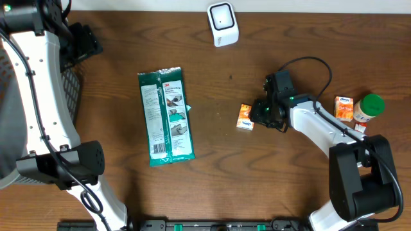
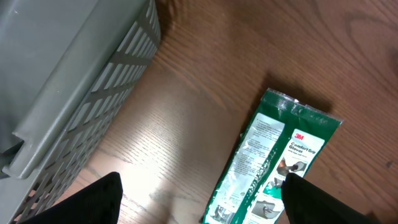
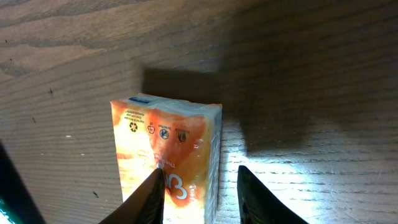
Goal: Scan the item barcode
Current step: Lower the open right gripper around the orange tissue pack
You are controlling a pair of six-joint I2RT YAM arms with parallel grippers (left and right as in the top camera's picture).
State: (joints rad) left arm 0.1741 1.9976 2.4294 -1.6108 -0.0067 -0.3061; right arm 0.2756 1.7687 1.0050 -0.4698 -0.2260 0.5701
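Scanner (image 1: 222,24) sitting at table's (image 1: 212,186) far edge, ctr. Glove pack (image 1: 166,115) lying left of ctr, basket (image 1: 67,96) sitting further left. Tissue pack (image 1: 244,117) lying right of ctr; 2nd tissue pack (image 1: 344,108) & jar (image 1: 368,108) standing side by side, far right.

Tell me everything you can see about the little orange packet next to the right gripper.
The orange packet is a small soft-looking block wrapped in glossy film, orange and white, with a row of tiny printed symbols near one end. It lies on the wooden table, right of the centre. The right gripper is at it; one finger is over its top face, the other shows a gap.
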